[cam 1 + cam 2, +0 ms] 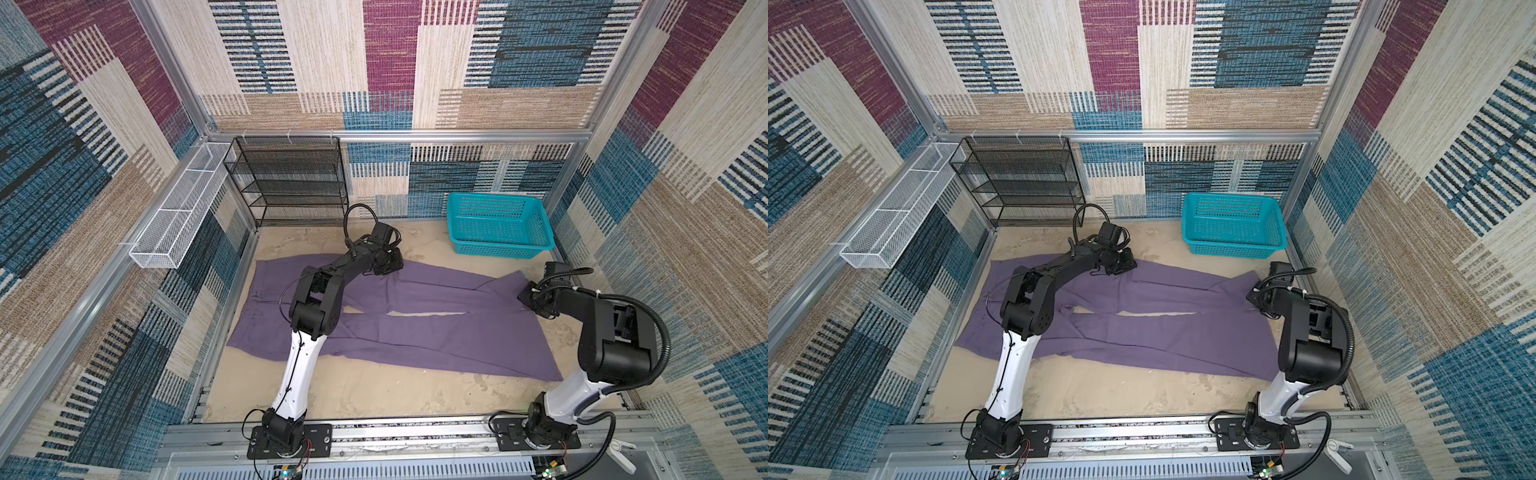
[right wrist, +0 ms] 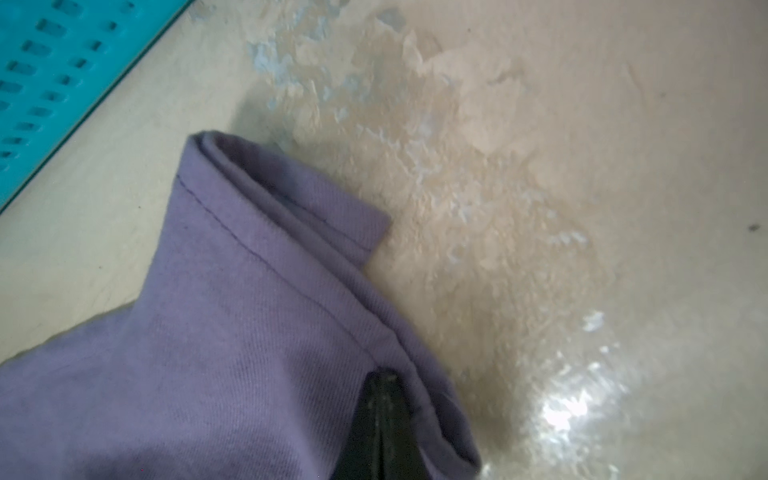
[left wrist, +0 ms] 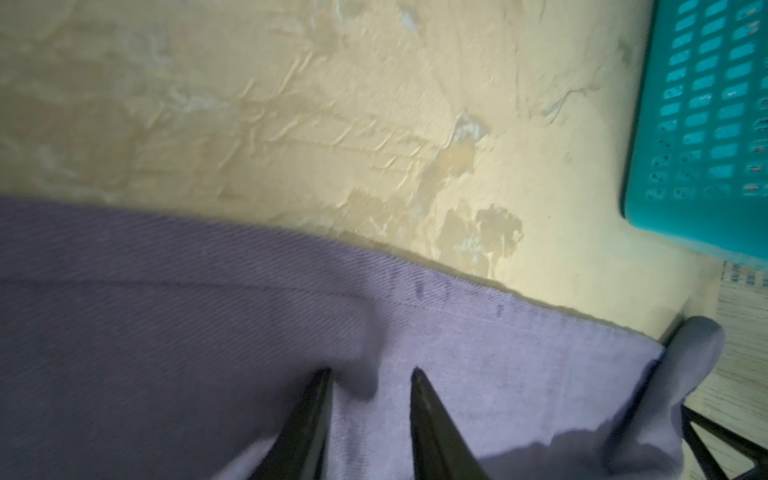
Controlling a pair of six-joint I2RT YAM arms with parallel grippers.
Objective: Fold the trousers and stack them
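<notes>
1. Right wrist view: the right tool [image 2: 382, 380] is pinched together on the stitched hem of the muted-purple, thin cloth trousers [image 2: 232, 332]. One hem corner curls up off the scuffed beige surface [image 2: 582, 166].
2. Left wrist view: the left tool [image 3: 372, 374] has its jaws apart, with the tips down on the far leg just inside its far edge. Whether any cloth is caught between them I cannot tell.
3. In both top views the trousers lie spread flat across the middle of the surface. The waist is toward the left edge and both legs run toward the right edge, with a thin gap between them. Nothing is folded yet.
4. The step in hand, as I judge it, is straightening the far leg and laying it flat, apart from the near leg.
5. The next move calls for the left tool to open. Both tools should let go before they lift, so the thin cloth does not drag.
6. There is open surface along the near edge. The teal slotted plastic basket [image 1: 500, 249] sits in the far right corner, near the right tool. The black wire-mesh rack [image 1: 286, 183] stands at the far edge beyond the left tool, so travel is best kept toward the near edge.
</notes>
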